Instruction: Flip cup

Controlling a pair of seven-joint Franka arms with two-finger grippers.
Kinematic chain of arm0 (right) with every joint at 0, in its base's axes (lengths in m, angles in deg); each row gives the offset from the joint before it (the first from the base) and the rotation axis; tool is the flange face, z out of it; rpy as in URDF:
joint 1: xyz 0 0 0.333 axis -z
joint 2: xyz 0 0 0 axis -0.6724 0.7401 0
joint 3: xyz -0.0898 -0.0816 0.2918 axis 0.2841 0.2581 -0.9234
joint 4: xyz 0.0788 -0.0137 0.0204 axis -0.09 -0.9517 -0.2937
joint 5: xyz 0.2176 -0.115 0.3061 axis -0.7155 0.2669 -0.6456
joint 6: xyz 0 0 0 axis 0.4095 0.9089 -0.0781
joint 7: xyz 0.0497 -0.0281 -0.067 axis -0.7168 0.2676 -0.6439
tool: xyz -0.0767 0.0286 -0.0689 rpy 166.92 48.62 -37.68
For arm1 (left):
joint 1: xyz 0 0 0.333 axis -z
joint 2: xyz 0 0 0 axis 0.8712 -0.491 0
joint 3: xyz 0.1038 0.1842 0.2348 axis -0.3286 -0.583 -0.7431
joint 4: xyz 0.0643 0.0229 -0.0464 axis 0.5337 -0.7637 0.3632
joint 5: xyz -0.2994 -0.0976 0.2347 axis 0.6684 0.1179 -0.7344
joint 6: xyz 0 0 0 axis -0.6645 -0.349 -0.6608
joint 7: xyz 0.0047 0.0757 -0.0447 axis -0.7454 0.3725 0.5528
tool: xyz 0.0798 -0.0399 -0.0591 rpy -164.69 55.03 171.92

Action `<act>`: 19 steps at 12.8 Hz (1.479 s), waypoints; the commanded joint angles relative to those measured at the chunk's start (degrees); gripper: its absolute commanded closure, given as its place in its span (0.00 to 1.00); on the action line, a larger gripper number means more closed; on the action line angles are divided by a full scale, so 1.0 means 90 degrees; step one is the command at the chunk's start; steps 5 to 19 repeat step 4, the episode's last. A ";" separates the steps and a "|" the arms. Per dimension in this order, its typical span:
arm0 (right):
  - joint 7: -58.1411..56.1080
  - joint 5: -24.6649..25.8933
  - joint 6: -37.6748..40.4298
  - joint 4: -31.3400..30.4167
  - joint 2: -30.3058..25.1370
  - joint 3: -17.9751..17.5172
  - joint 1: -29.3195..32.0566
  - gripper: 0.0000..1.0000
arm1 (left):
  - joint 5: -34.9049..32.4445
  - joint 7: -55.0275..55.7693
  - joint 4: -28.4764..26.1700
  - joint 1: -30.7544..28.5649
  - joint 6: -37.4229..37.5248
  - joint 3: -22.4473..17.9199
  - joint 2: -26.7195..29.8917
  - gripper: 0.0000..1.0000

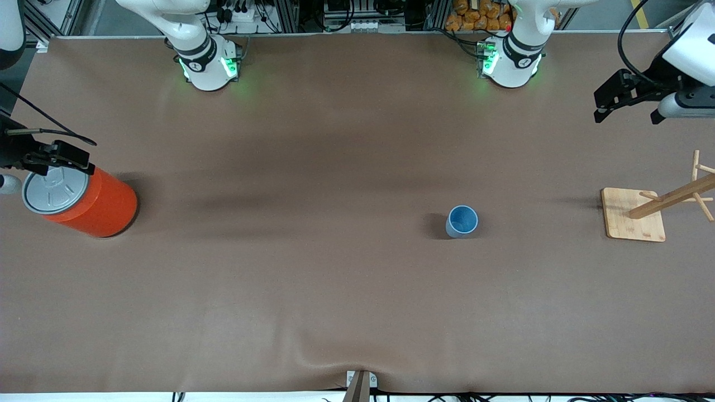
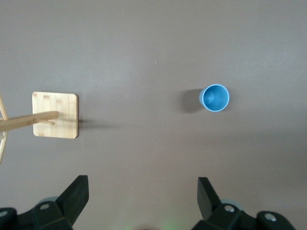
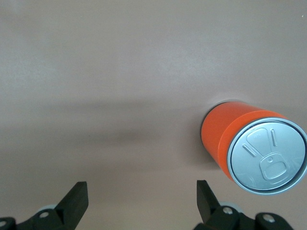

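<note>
The cup (image 1: pixel 462 221) is a small light-blue tumbler that stands upright on the brown table, mouth up, toward the left arm's end. In the left wrist view the cup (image 2: pixel 214 97) shows from above, well apart from the fingers. My left gripper (image 1: pixel 625 109) hangs high over the table's edge at the left arm's end, open and empty (image 2: pixel 143 191). My right gripper (image 1: pixel 61 159) hovers over the right arm's end, high above the table and off to one side of the orange can, open with nothing between its fingers (image 3: pixel 142 191).
A large orange can (image 1: pixel 89 201) with a grey lid (image 3: pixel 267 155) stands at the right arm's end. A wooden peg rack on a square base (image 1: pixel 634 215) stands at the left arm's end, beside the cup (image 2: pixel 55 115).
</note>
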 commanded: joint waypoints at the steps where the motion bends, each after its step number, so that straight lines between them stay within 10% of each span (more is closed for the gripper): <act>1: 0.0053 0.0067 0.0040 0.0101 0.0071 -0.0017 -0.0027 0.00 | -0.0045 -0.0087 -0.0854 -0.0202 -0.0286 0.0100 0.0690 0.00; 19: 0.0044 0.0067 0.0059 0.0081 0.0071 -0.0017 -0.0076 0.00 | -0.0025 -0.0243 -0.0669 -0.0397 -0.0257 0.0109 0.0564 0.00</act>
